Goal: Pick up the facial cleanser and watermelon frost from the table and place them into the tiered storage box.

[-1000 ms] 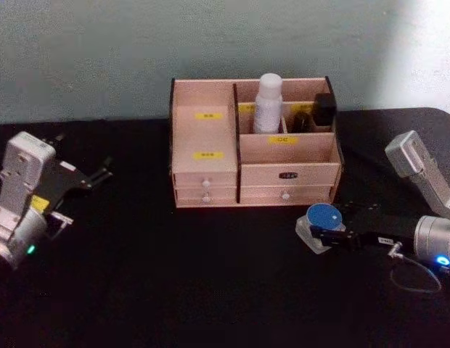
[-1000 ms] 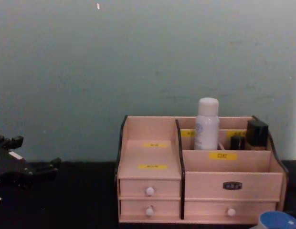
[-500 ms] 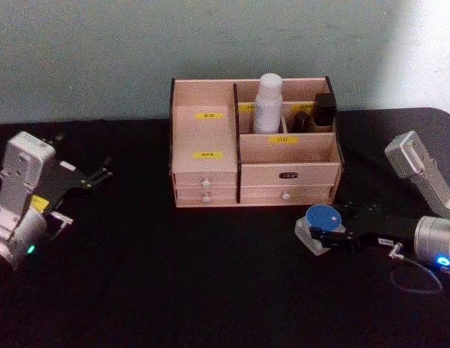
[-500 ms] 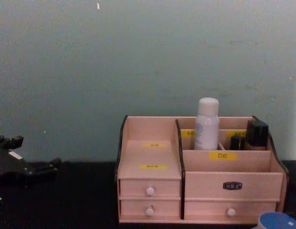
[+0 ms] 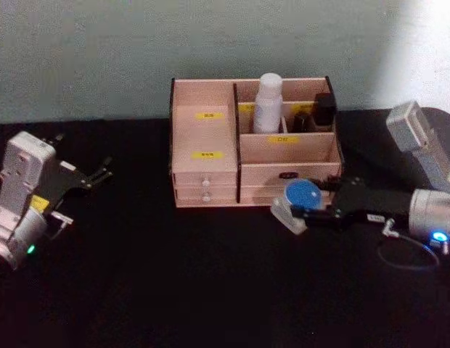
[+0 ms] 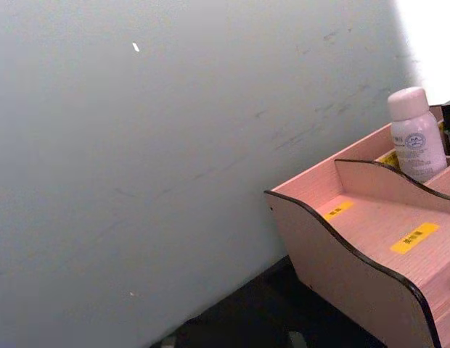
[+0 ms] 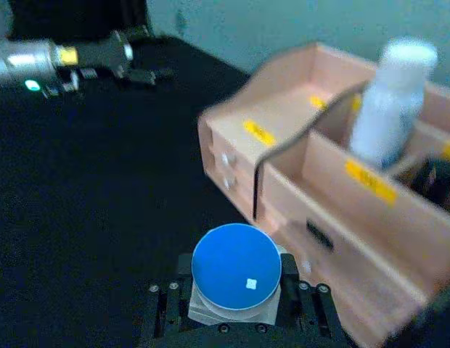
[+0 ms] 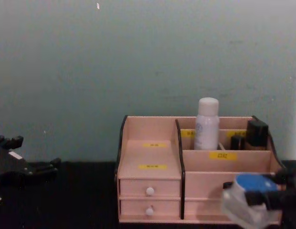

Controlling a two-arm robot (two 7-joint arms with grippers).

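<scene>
The tiered storage box [image 5: 207, 138] stands at the back of the black table, also seen in the chest view [image 8: 153, 143] and right wrist view [image 7: 283, 123]. A white bottle [image 5: 268, 101], which I take for the facial cleanser, stands upright in its rear compartment [image 8: 206, 124]. My right gripper [image 5: 305, 208] is shut on a small clear jar with a blue lid [image 5: 301, 194], which I take for the watermelon frost. It holds the jar [image 7: 236, 262] off the table, just in front of the box's right drawers [image 8: 250, 183]. My left gripper [image 5: 94, 176] is parked open at the far left.
Two dark small containers [image 5: 324, 109] stand in the box's rear right compartment. The front right compartment in front of the yellow label [image 8: 223, 155] looks free. A grey-green wall [image 8: 138, 57] rises right behind the box. Black tabletop [image 5: 174, 275] stretches in front.
My right gripper has lifted the blue-lidded jar off the table and carried it left and up toward the front of the box. The left arm has stayed put.
</scene>
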